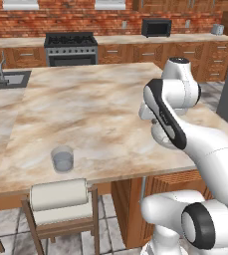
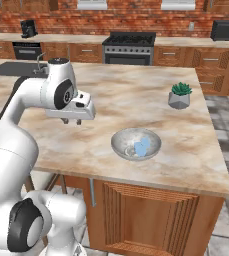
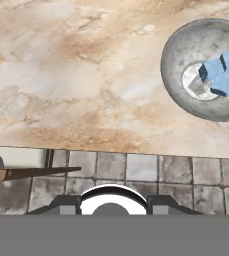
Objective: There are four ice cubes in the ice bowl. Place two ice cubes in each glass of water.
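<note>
The ice cubes (image 2: 141, 147) lie heaped together in the ice bowl (image 2: 122, 139), which sits close to the near edge of the worktop (image 2: 136, 100), toward its right end; a small potted plant (image 2: 179, 96) stands farther back near the right edge. One glass of water (image 1: 62, 159) stands near the same near edge, well apart to the left, above a chair (image 1: 59, 199) pushed under the overhang. The gripper (image 2: 71, 121) hangs above the worktop between glass and bowl, over bare marble, with nothing seen between its fingers; how wide the jaws stand I cannot tell, since the fingers are short stubs in the right base view and barely rise at the bottom of the hand view. The cubes look light, hard and probably slippery, and small beside the bowl, so a pinch across two flat opposite faces of a single cube, from straight above, seems the safest hold; a grip on a corner would likely squirt it away. They overlap in every view, so their number cannot be counted: two or three pale blue shapes are distinct, and the rest may lie beneath. In the left base view the arm covers part of the bowl. At the left edge of the hand view a grey sliver may be the glass rim, too cut off to say.
</note>
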Robot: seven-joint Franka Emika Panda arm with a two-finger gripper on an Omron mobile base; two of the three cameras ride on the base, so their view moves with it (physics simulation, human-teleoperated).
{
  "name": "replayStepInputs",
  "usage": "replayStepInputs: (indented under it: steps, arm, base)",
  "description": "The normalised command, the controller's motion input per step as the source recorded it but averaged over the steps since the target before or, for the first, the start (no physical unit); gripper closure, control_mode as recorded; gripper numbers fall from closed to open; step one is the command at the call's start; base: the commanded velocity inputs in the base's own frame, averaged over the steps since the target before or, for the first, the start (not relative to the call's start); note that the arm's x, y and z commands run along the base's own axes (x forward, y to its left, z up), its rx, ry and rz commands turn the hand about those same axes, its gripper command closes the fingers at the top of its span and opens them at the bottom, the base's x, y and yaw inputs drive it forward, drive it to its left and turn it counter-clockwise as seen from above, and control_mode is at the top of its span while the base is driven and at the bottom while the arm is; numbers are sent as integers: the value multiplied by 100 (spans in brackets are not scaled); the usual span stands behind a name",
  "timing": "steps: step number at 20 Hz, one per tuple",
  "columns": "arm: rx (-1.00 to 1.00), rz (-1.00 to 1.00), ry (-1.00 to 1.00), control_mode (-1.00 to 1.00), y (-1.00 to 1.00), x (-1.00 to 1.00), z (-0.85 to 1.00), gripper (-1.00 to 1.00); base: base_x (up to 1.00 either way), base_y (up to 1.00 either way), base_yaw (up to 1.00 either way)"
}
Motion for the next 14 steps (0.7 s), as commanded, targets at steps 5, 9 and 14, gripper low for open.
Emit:
replayStepInputs:
  steps: [5,9,14]
  arm:
    - [0,-10,0,-100,-25,0,-3,-100]
    - [0,-22,3,-100,-47,0,-5,-100]
    - [0,-23,13,-100,-59,1,-18,-100]
  base:
    - [0,0,0]
    - [0,0,0]
    - [0,0,0]
